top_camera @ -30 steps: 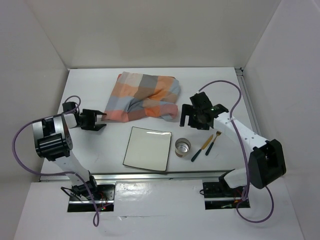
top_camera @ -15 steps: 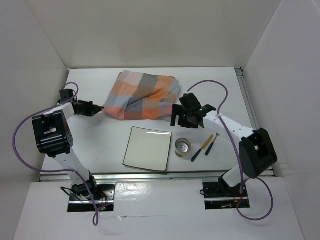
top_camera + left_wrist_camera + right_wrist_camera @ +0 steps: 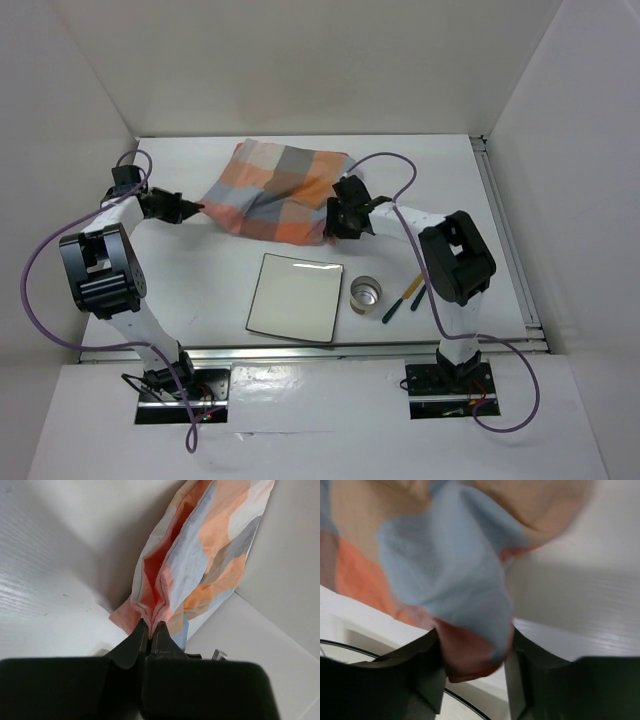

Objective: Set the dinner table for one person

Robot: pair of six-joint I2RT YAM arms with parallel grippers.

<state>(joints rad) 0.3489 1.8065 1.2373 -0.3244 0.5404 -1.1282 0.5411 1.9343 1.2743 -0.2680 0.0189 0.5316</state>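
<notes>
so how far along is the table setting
Early: nothing looks finished. In hand: the left jaws pinch a corner, and the right jaws are still closing on the edge, of the checked cloth, which is rumpled, not flat. To do, probably: spreading it on the dinner table, then arranging the square plate, cup and two utensils.

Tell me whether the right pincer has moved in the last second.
Yes. Against the fixed plate, the right pincer has swung left and farther from the bases, from beyond the cup to the checked cloth's right edge.
</notes>
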